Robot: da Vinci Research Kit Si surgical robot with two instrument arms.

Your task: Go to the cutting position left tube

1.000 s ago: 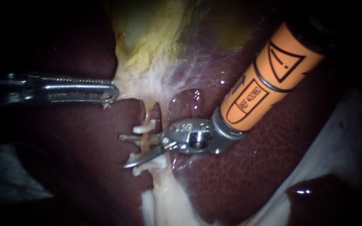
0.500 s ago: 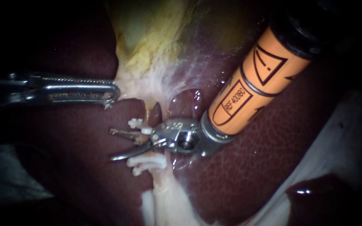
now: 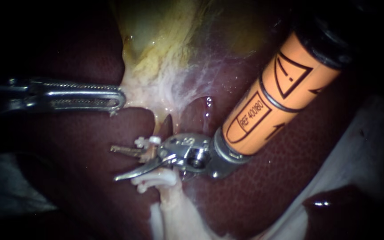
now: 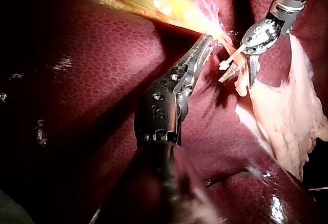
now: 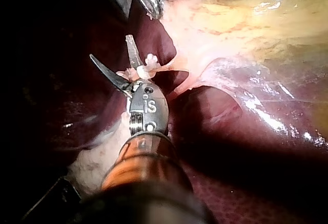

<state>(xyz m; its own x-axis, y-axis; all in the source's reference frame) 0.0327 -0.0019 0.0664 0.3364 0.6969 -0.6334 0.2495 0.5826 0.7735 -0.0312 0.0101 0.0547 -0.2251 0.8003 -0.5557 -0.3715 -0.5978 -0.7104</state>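
Straddling the left tube [image 3: 148, 154] between its white clips [image 3: 146, 142], the blades of my right instrument [image 3: 120, 162] gape wide, the tube crossing them near their pivot, while the jaws of my left instrument [image 3: 119, 98] seem clamped on pale tissue [image 3: 135, 92] below the gallbladder [image 3: 156, 40].

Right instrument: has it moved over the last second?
Yes. The right instrument has advanced leftward, its open blades reaching further across the liver, judged against the left instrument, which kept its place.
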